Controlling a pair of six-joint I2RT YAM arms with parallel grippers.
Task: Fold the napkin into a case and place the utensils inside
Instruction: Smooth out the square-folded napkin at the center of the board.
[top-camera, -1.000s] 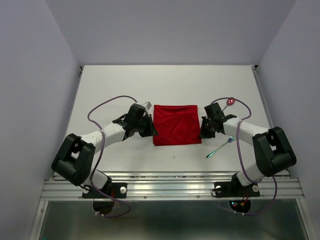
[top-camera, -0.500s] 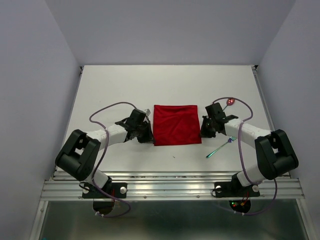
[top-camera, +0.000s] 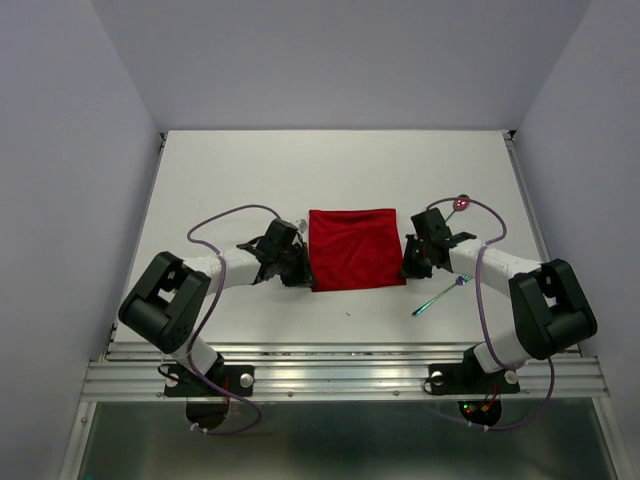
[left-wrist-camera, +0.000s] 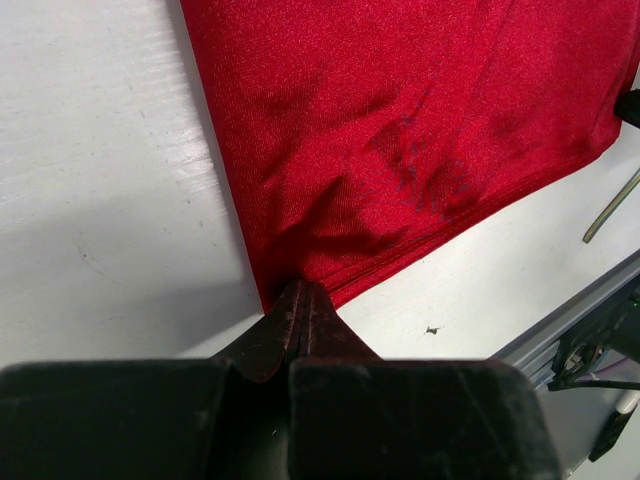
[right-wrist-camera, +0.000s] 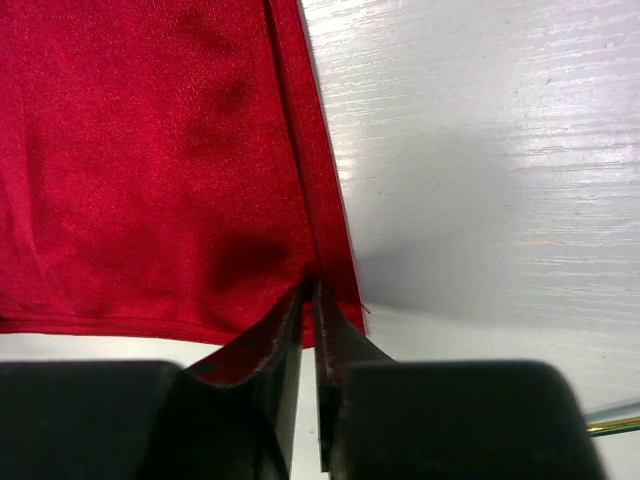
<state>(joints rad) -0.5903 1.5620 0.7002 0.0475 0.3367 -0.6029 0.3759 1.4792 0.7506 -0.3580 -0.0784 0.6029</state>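
The napkin (top-camera: 353, 249) lies folded flat in the middle of the worktop (top-camera: 330, 170). The left arm's jaws are clenched on its near left corner; the right arm's jaws are slightly parted at its near right corner. The fork (top-camera: 440, 294) lies near the right arm, and the spoon (top-camera: 461, 203) is farther back.

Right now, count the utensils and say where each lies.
2. The fork lies right of the napkin, toward the near edge; the spoon lies farther back, partly hidden by the right arm.

Left claw (left-wrist-camera: 303, 300) pinching napkin (left-wrist-camera: 400, 130) corner, white table (left-wrist-camera: 100, 180)
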